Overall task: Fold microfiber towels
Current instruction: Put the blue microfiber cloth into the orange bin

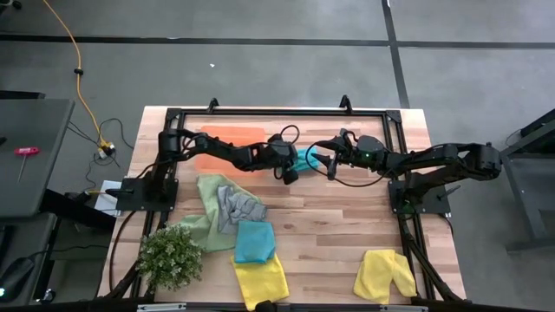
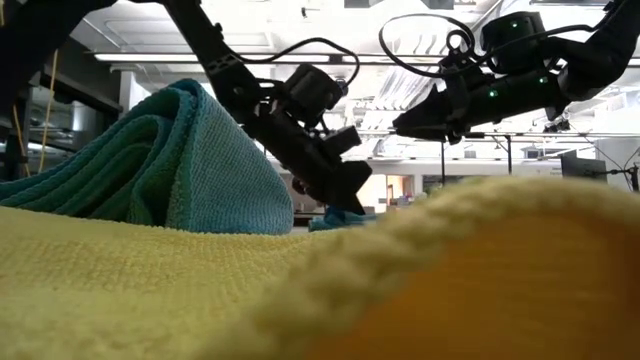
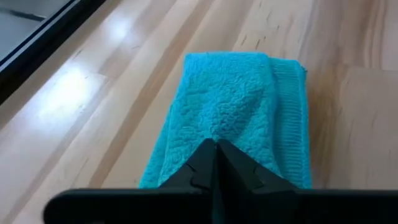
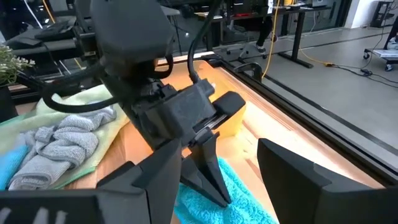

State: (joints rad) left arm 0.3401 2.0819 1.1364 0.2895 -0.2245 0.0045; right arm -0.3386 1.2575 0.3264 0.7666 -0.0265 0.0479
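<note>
A folded teal-blue towel [image 1: 305, 159] lies flat on the wooden table at its far middle, between my two grippers; it also shows in the left wrist view [image 3: 239, 99]. My left gripper [image 1: 289, 176] is shut, its tips down on this towel. My right gripper [image 1: 328, 165] is open and empty, raised above the towel's right side [image 2: 402, 124]. In the table's near half lie a light green towel [image 1: 206, 208], a crumpled grey towel [image 1: 238, 206], a second teal-blue towel [image 1: 254, 241] and two yellow towels [image 1: 260, 277] [image 1: 384, 276]. My left gripper rests its shut fingertips [image 3: 214, 148] on the top face of the folded towel [image 3: 217, 127], near its middle. The fingers come from above, slanting down from the table's left [image 4: 211, 180]. I see no cloth between them. The towel lies flat on the table.
A flat orange towel [image 1: 227, 146] lies at the far left, just behind my left arm. A small bushy plant [image 1: 171, 257] stands at the near left corner. A black frame [image 1: 260, 111] runs along the table's far edge. Bare wood [image 1: 347, 217] lies between the towels.
</note>
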